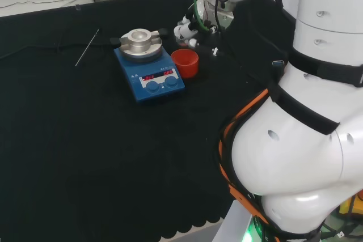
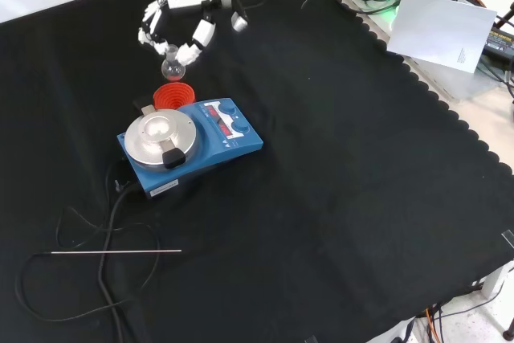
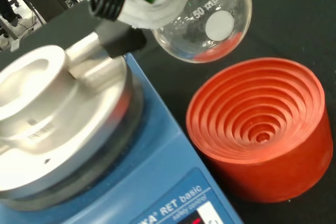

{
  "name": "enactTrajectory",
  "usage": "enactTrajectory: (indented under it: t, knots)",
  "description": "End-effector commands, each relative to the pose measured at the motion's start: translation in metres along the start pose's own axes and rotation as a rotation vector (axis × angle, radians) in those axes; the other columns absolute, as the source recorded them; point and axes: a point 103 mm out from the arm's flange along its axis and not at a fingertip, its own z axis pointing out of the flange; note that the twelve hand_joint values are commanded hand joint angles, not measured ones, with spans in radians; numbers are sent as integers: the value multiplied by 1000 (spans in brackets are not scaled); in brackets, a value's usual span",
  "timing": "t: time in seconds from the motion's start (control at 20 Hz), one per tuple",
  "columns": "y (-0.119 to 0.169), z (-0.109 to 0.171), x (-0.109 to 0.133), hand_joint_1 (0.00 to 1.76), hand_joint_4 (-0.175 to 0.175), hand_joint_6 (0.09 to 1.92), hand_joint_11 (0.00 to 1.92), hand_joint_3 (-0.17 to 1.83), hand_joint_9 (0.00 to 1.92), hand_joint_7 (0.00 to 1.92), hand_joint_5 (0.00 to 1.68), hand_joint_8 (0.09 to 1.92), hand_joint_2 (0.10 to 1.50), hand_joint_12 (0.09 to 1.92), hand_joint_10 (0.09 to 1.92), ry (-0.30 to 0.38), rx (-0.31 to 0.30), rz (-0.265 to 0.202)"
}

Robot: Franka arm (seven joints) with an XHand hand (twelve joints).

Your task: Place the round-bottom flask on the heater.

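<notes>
The hand [image 2: 181, 22] is shut on a small clear round-bottom flask [image 2: 172, 67], its fingers [image 3: 137, 8] curled round the neck. In the wrist view the flask [image 3: 205, 19] hangs in the air just above the rim of the empty red ribbed stand [image 3: 260, 129]. The blue heater [image 2: 213, 140] with its round silver top [image 2: 158, 136] stands right beside the stand [image 2: 173, 95], nearer the front view's camera. In the head view the hand [image 1: 190, 26] is behind the red stand [image 1: 185, 62], to the right of the heater [image 1: 148, 75].
A thin metal rod [image 2: 112, 252] and a looped black cable [image 2: 80, 283] lie on the cloth in front of the heater in the front view. The arm's white links [image 1: 306, 140] stand at the head view's right. A white sheet [image 2: 446, 30] lies past the cloth's scalloped edge.
</notes>
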Motion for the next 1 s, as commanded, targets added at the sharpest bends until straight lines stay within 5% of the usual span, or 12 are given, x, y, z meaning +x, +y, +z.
enactTrajectory:
  t: [0.05,1.0]
  knots:
    - [-15,-15,13,1074,175,1011,360,715,731,523,1092,616,713,1284,568,-4,6,0]
    - [21,-6,80,1075,175,1014,375,728,735,524,1094,618,706,1279,566,14,34,-77]
